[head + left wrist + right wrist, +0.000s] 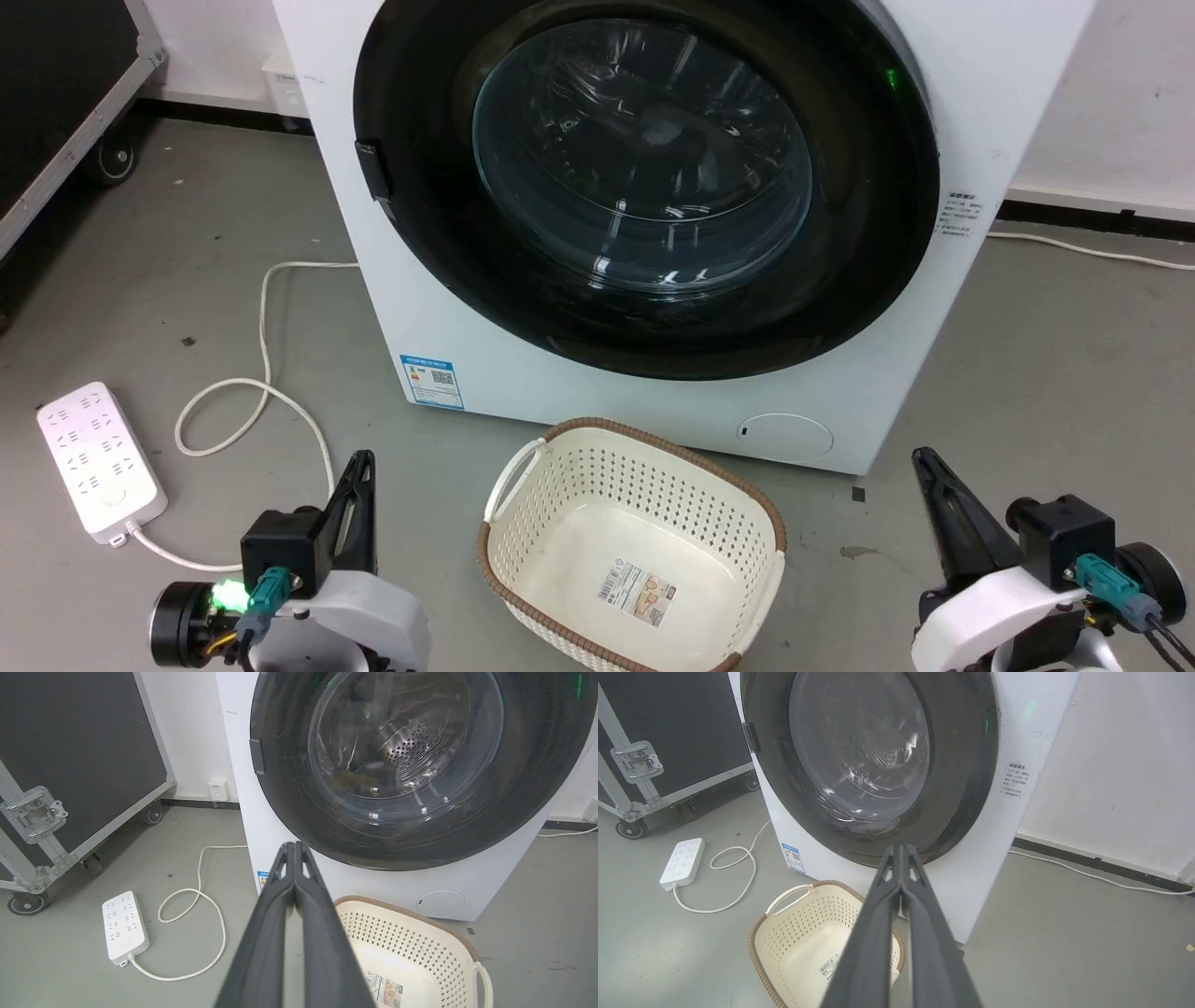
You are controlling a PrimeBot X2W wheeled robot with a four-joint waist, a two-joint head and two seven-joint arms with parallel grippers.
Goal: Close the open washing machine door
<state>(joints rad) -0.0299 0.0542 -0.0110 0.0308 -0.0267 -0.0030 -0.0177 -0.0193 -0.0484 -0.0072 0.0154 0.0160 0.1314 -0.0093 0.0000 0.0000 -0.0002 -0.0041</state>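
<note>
The washing machine (644, 411) is a big white box straight ahead. Its round black door (868, 233) with the bulging glass window lies flat against the front, with its latch tab at the left rim. Through the glass the perforated drum (411, 746) shows. My left gripper (362, 462) hangs low at the left, shut and holding nothing, its fingers (299, 868) pressed together and pointing at the machine's lower left corner. My right gripper (921, 459) is low at the right, also shut and holding nothing, well short of the machine.
A cream perforated laundry basket (738, 504) stands on the floor between my grippers, just before the machine. A white power strip (98, 462) and its looping cable (266, 373) lie at the left. A black wheeled flight case (70, 742) stands further left. Bare grey floor lies to the right.
</note>
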